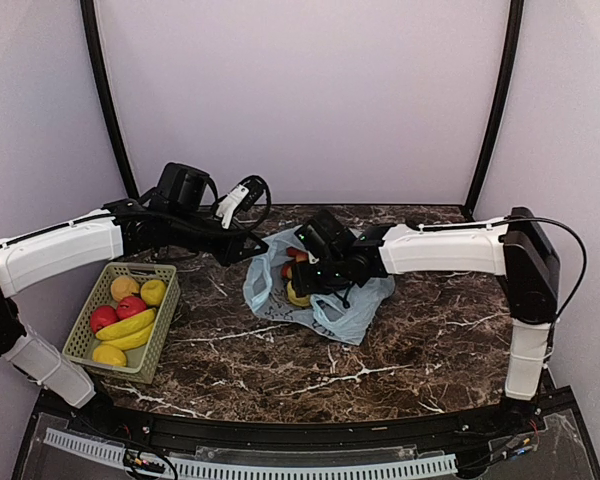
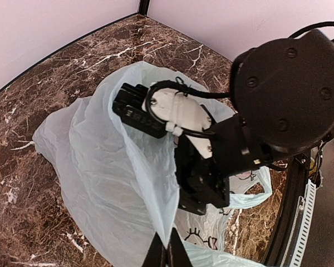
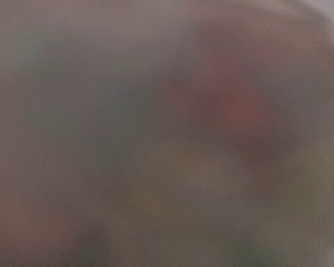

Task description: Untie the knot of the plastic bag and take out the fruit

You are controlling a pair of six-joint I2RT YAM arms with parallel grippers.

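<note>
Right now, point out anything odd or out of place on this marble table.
The right wrist view is one blur: the right gripper is plunged into the thin pale blue-green plastic bag, lens likely too close. The left gripper pinches its rim up. Nothing looks spilled.

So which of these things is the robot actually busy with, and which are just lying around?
In the job: the plastic bag, the fruit inside it, the left gripper pinching its edge, the right gripper reaching in.
Just lying about: the green basket with bananas and red apples.
</note>
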